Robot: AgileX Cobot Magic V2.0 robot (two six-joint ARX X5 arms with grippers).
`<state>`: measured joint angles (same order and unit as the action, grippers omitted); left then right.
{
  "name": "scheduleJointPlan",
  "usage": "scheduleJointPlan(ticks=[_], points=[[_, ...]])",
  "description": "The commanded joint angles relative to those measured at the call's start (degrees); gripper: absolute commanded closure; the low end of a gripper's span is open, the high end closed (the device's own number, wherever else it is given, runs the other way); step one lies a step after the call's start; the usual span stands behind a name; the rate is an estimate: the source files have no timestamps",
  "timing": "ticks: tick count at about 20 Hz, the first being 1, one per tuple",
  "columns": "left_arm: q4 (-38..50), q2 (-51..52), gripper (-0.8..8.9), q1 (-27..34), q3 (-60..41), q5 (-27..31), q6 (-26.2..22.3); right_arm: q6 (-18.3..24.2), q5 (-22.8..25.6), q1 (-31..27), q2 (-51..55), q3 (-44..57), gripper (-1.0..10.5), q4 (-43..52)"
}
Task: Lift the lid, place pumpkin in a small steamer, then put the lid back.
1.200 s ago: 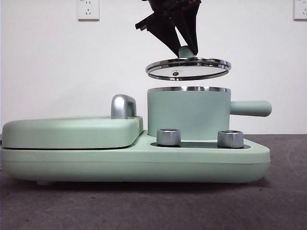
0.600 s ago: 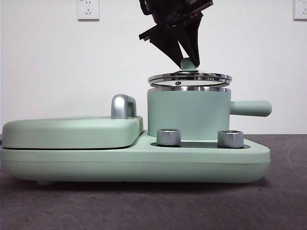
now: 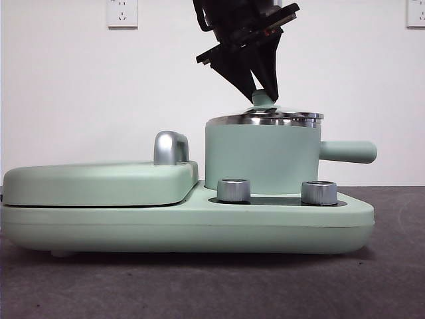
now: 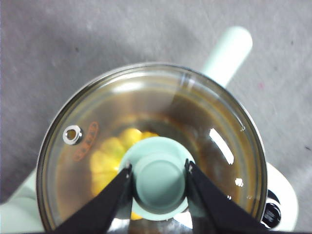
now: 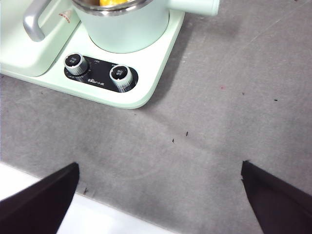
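Note:
The lid [image 3: 265, 119], silver-rimmed glass, sits on the small steamer [image 3: 259, 159], a mint-green pot with a straight side handle [image 3: 346, 151]. My left gripper [image 3: 263, 93] comes down from above and is shut on the lid's mint-green knob [image 4: 158, 178]. In the left wrist view the yellow pumpkin [image 4: 109, 156] shows through the lid's glass [image 4: 214, 122], inside the pot. My right gripper [image 5: 158, 195] is open and empty, above the grey table in front of the appliance. The steamer [image 5: 124, 29] and a bit of the pumpkin [image 5: 114, 2] also show in the right wrist view.
The steamer stands on a mint-green appliance base [image 3: 199, 226] with two chrome dials [image 3: 233, 190] [image 3: 319, 193]. A flat wide mint-green cover [image 3: 99, 183] with a chrome handle [image 3: 169, 147] lies to the steamer's left. Grey table mat all around.
My left gripper has come down with the lid, from a gap above the pot to resting on its rim. The right arm has not moved.

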<state>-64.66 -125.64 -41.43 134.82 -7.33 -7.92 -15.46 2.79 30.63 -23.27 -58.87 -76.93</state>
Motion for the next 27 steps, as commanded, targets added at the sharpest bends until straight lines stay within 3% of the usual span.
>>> scheduleJointPlan(ticks=[1, 8, 20, 27], points=[[0.22, -2.14, 8.06, -0.59, 1.38, 0.07, -0.46, -0.68, 0.00, 0.31, -0.13, -0.44, 4.0, -4.63], [-3.28, -3.08, 8.05, -0.63, 1.38, 0.09, -3.17, -0.68, 0.02, 0.31, -0.13, -0.44, 4.0, -4.63], [-2.93, -3.08, 8.05, -0.66, 1.40, 6.40, 2.69, -2.19, 0.20, 0.31, -0.13, -0.44, 4.0, -4.63], [-1.14, -3.08, 8.05, -0.98, 1.40, 8.48, 3.06, -3.30, 0.22, 0.31, -0.13, -0.44, 4.0, -4.63]])
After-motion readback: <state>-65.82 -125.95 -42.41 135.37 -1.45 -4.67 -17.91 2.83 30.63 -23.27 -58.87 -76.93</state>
